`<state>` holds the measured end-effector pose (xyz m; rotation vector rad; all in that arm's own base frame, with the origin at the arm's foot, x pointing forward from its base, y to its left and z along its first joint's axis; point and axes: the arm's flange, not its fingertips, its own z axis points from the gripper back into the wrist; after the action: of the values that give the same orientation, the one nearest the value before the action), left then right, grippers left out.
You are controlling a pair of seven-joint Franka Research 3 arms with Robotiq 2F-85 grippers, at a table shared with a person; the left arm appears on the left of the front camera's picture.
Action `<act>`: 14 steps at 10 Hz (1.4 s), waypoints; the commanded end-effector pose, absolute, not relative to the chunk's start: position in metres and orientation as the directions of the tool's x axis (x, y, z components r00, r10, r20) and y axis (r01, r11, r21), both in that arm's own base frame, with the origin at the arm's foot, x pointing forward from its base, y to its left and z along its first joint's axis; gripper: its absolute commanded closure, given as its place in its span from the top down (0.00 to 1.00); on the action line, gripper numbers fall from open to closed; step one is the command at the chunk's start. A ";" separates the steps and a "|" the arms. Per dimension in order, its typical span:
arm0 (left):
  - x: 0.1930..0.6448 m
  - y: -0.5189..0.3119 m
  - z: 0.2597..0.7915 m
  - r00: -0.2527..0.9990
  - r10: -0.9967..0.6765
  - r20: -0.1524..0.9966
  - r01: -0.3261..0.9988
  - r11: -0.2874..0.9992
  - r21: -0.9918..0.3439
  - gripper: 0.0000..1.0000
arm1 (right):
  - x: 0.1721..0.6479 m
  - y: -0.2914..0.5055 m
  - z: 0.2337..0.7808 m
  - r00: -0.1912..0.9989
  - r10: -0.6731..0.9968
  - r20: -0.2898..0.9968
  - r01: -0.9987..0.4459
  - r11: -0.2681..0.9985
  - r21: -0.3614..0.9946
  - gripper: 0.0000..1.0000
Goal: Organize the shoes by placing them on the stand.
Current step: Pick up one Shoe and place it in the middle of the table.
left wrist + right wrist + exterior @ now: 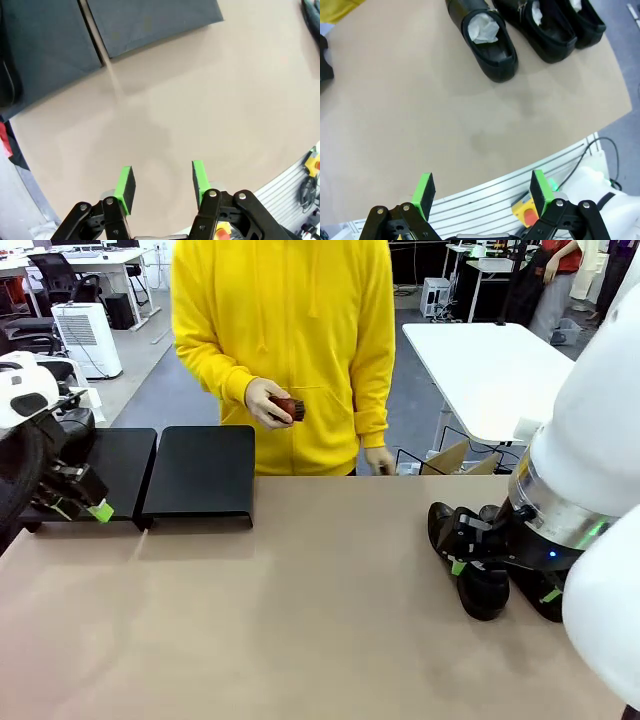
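Tan table [300, 640], matte and plain through the middle. Grey floor [185, 390] and a white side table [490, 370] lay beyond it. The stand [200, 472] sat at the far-left edge, a black shoe on the left platform, the right one bare. The other shoes [485, 585] lay bunched well right of the stand, off it. A person [285, 330] stood just behind the stand, brush [287, 408] in hand.

The right wrist view added white paper stuffing in three shoes, too dark to tell from the front. The left wrist view gave the seam between the stand's platforms.

Left tool [161, 177] was near the stand, moderately parted, nothing held. Right tool [482, 187] was wide, nothing held.
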<state>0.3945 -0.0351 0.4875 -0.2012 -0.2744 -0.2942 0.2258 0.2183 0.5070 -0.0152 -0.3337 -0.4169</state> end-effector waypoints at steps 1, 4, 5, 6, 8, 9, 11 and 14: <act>0.388 -0.035 0.484 0.900 -0.245 0.360 0.312 0.940 -0.139 0.61 | 0.256 0.205 0.520 0.878 -0.324 0.352 0.341 0.940 0.015 1.00; 0.388 -0.035 0.484 0.900 -0.245 0.360 0.312 0.940 -0.139 0.61 | 0.328 0.189 0.517 0.933 -0.164 0.321 0.171 0.985 0.007 1.00; 0.388 -0.035 0.484 0.900 -0.245 0.360 0.312 0.940 -0.139 0.61 | 0.345 0.187 0.507 0.946 -0.163 0.280 0.170 0.985 -0.002 1.00; 0.388 -0.035 0.484 0.900 -0.245 0.360 0.312 0.940 -0.139 0.61 | 0.358 0.185 0.490 0.962 -0.162 0.221 0.161 0.987 0.022 1.00; 0.388 -0.035 0.484 0.900 -0.245 0.360 0.312 0.940 -0.139 0.61 | 0.342 0.179 0.494 0.944 -0.187 0.273 0.188 0.982 0.023 1.00; 0.388 -0.035 0.484 0.900 -0.245 0.360 0.312 0.940 -0.139 0.61 | 0.342 0.179 0.494 0.944 -0.187 0.273 0.188 0.982 0.023 1.00; 0.388 -0.035 0.484 0.900 -0.245 0.360 0.312 0.940 -0.139 0.61 | 0.360 0.179 0.475 0.960 -0.181 0.215 0.177 0.984 0.035 1.00; 0.388 -0.035 0.484 0.900 -0.245 0.360 0.312 0.940 -0.139 0.61 | 0.382 0.197 0.429 0.988 -0.047 0.144 0.048 0.999 -0.003 1.00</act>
<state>0.3897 -0.0372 0.4854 -0.1768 -0.3270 -0.2783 0.3701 0.1897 0.4368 -0.0033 -0.1508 -0.1073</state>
